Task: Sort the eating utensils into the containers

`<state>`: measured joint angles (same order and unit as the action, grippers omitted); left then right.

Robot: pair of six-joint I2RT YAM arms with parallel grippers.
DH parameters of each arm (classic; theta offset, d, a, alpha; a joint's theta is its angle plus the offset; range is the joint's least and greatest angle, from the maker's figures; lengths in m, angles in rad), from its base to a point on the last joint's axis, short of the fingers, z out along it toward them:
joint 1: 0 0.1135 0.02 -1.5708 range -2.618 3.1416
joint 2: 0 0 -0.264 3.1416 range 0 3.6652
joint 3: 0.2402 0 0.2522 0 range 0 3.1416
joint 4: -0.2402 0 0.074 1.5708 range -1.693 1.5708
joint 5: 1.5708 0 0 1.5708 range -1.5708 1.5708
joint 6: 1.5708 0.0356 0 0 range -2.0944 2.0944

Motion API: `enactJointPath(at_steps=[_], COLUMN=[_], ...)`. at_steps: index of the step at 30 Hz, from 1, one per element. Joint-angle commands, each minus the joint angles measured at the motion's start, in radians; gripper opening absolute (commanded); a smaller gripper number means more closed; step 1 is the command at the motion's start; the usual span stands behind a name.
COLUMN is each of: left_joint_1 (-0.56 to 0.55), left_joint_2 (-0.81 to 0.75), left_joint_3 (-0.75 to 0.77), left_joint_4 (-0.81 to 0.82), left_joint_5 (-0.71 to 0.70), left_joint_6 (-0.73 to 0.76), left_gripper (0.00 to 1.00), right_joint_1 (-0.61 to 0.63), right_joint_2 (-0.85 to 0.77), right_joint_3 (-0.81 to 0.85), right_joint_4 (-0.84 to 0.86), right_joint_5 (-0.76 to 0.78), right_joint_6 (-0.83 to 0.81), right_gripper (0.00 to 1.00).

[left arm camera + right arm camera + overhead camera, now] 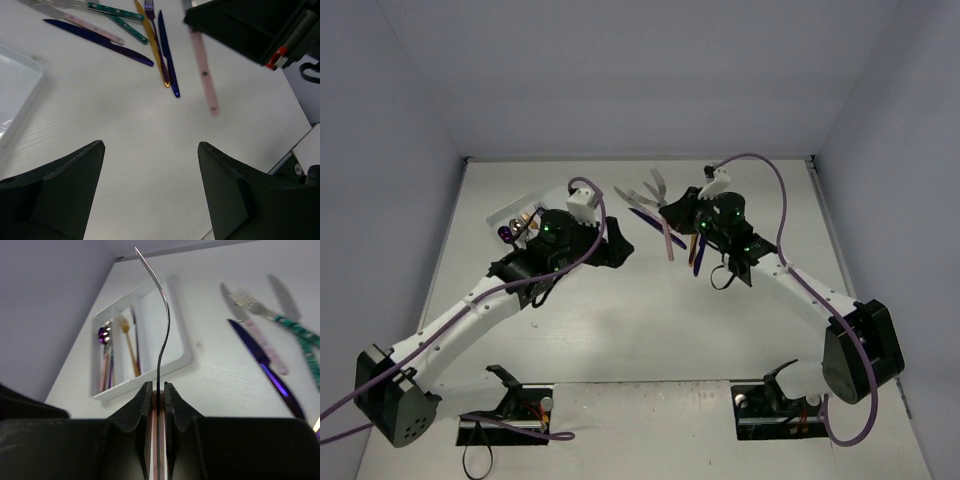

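right gripper (pixel 158 388) pinching pink-handled utensil (pixel 161 330), held off the surface (pixel 150 100). next: pass to left gripper. left gripper (pixel 151 145) spread, empty.

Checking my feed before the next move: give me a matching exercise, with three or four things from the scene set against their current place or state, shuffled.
Things
1. left gripper
2. right gripper
3. purple spoon
4. dark blue knife

Place or state
A. lying in the white tray
B. shut on a pink-handled utensil
C. lying on the table, outside the tray
D. open, holding nothing

Pairs: 1-D, 2-B, 3-A, 4-C
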<state>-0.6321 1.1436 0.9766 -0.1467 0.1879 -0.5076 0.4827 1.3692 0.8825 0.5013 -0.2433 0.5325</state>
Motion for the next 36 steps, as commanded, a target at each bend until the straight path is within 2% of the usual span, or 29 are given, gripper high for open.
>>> enactJointPath(at_steps=[1,9,18,24,28,29,30,32,36], left_joint_1=[-0.075,-0.152,-0.153,-0.155,-0.155,-0.155,-0.154,-0.155,-0.154], left_joint_2=[0.060,0.152,0.194,0.214,0.206,0.202,0.194,0.184,0.163], left_joint_3=[0.090,0.137,0.136,0.144,0.127,0.121,0.115,0.102,0.073], left_joint_4=[0.174,0.191,0.221,0.233,0.246,0.246,0.246,0.246,0.239], left_joint_5=[-0.070,-0.167,-0.224,-0.223,-0.231,-0.238,-0.254,-0.273,-0.304], left_joint_6=[-0.042,-0.046,-0.074,-0.090,-0.106,-0.110,-0.116,-0.129,-0.142], left_gripper=[0.72,0.71,0.58,0.41,0.23,0.22,0.11,0.01,0.00], right_joint_1=[0.043,0.089,0.103,0.117,0.120,0.120,0.120,0.120,0.120], right_joint_2=[-0.051,-0.054,-0.042,-0.033,-0.029,-0.028,-0.027,-0.023,-0.017], right_joint_3=[-0.030,-0.076,-0.096,-0.102,-0.108,-0.110,-0.112,-0.117,-0.122], right_joint_4=[0.279,0.385,0.435,0.451,0.456,0.456,0.456,0.456,0.431], right_joint_5=[-0.034,0.000,-0.005,-0.005,-0.002,0.000,0.001,0.001,0.015], right_joint_6=[0.133,0.208,0.247,0.253,0.253,0.253,0.251,0.242,0.221], right_gripper=[0.00,0.00,0.00,0.00,0.00,0.00,0.00,0.10,0.28])
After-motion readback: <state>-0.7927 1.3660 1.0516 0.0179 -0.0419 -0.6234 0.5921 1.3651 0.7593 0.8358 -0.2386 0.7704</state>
